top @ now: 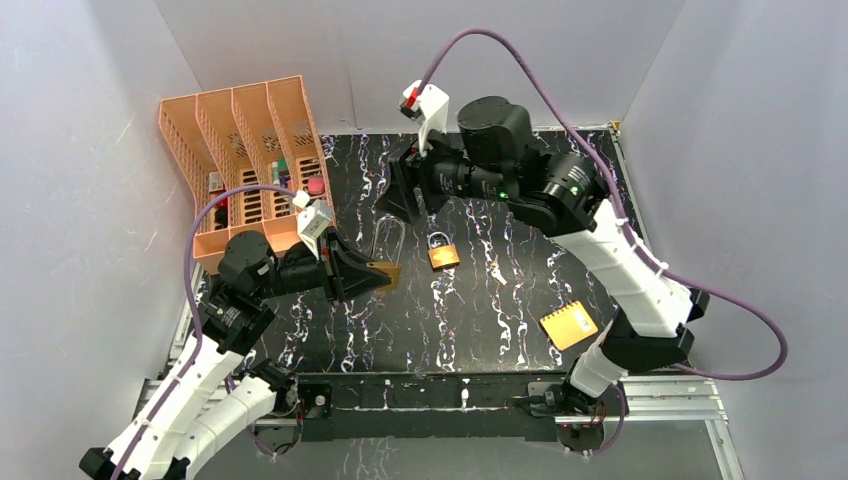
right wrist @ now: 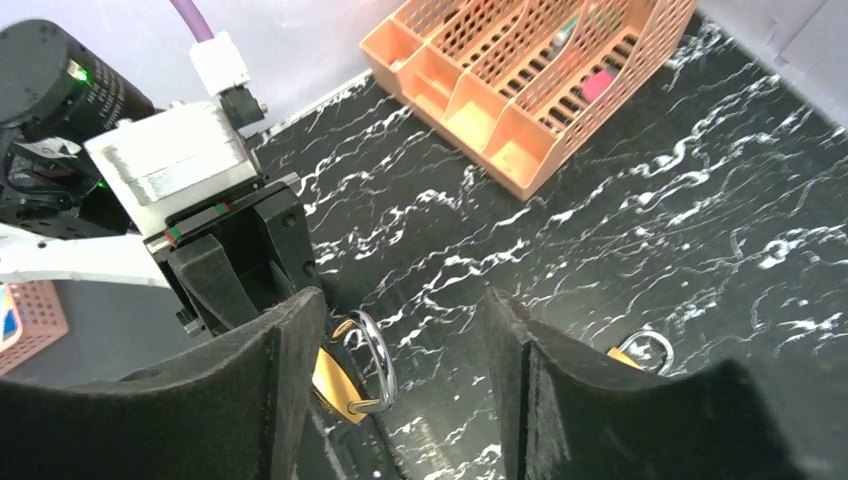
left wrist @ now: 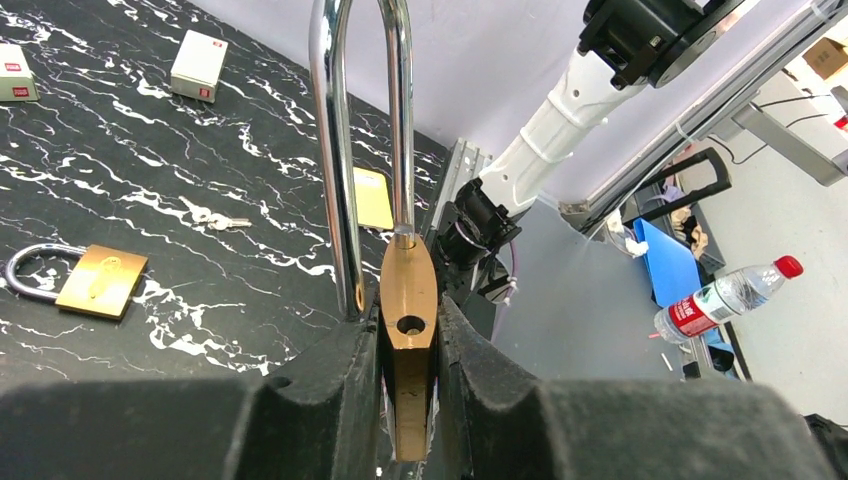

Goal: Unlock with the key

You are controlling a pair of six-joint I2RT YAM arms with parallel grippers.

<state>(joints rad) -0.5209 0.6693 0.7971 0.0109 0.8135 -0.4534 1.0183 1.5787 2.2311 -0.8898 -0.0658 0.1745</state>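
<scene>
Black marbled table (top: 480,310). Left gripper (left wrist: 408,345) clamps a long-shackled padlock (left wrist: 407,280), one shackle leg seemingly out of its hole, likely unlocked. Right gripper (right wrist: 402,300) gapes empty. Key (left wrist: 222,220) lies on the table, three o'clock of that padlock.

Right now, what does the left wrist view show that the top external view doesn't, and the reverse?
Left wrist only: two small white boxes and a water bottle beyond the table. Top external only: the orange organiser. Both: the left gripper, jaws shut on the long-shackle padlock, and the small padlock lying flat.
</scene>
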